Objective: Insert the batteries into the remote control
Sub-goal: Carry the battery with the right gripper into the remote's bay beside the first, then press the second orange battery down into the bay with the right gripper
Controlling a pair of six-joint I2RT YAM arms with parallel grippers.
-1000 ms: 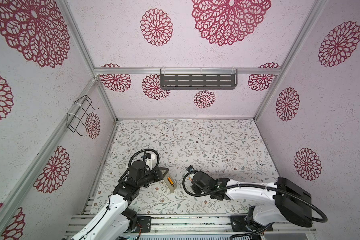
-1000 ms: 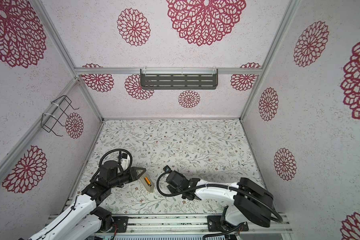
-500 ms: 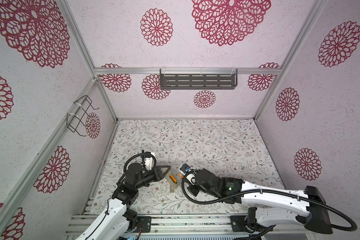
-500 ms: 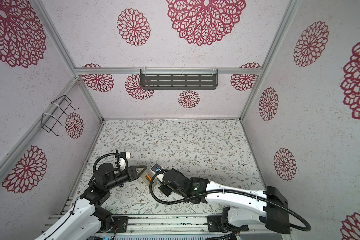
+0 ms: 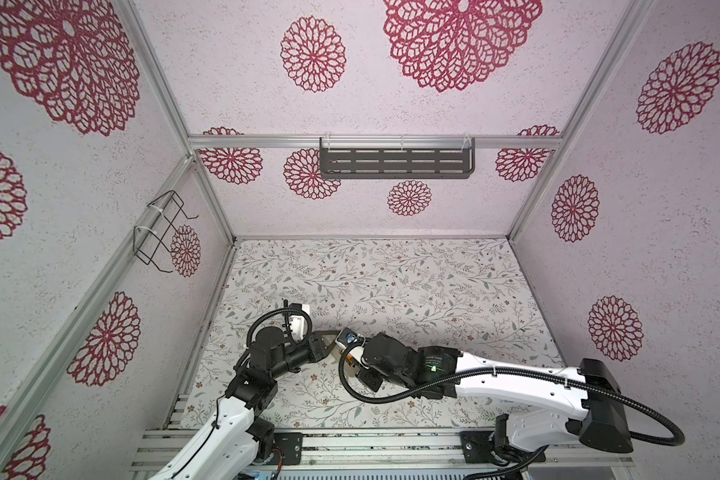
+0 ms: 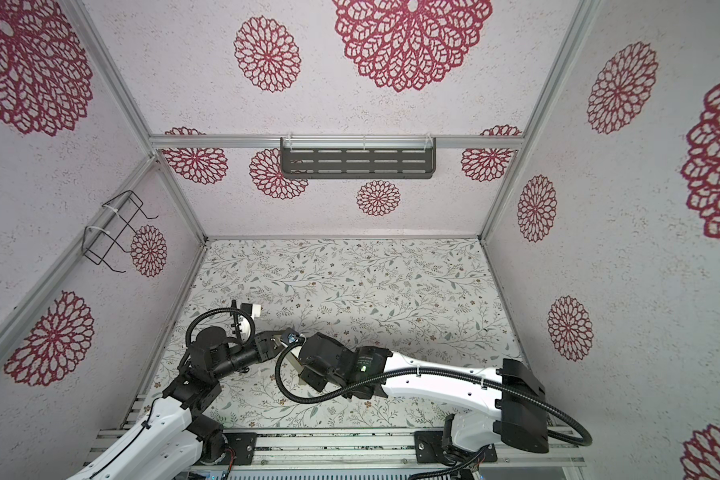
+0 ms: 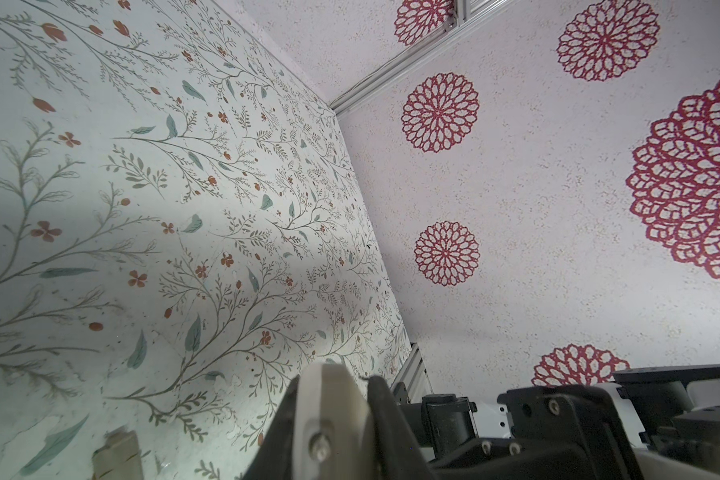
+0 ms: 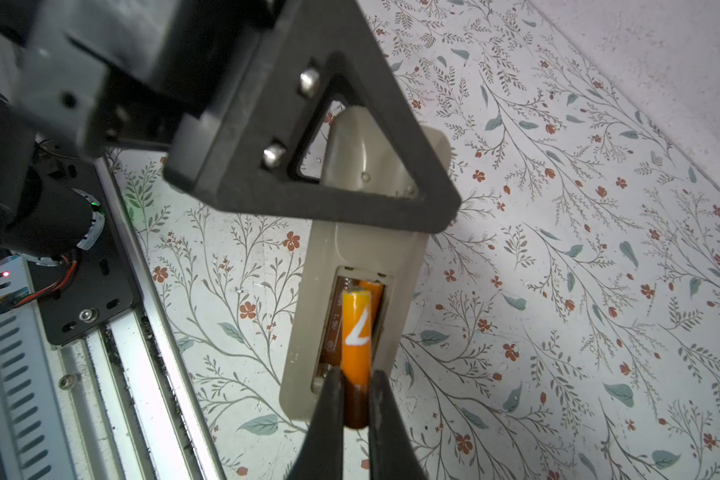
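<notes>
The remote control (image 8: 362, 245) is held beige back up above the floral table, its battery bay open. One orange battery (image 8: 373, 291) sits in the far side of the bay. A second battery (image 8: 356, 332) is tilted over the bay's near side, with my right gripper (image 8: 356, 378) shut on its lower end. My left gripper (image 7: 337, 376) is shut on the remote's other end (image 7: 333, 399), and its black triangular finger (image 8: 233, 166) crosses the remote's back. In both top views the two grippers meet at the table's front left (image 5: 325, 343), and the right wrist (image 5: 385, 357) hides most of the remote.
A small beige cover piece (image 7: 117, 453) lies on the table near the left gripper. The aluminium front rail (image 8: 142, 332) runs close beside the table. A grey shelf (image 5: 395, 163) hangs on the back wall and a wire basket (image 5: 163, 232) on the left wall.
My right arm has stretched leftward and brought its battery over the remote's open bay. My left gripper has stayed shut on the remote's end, shifting only slightly.
</notes>
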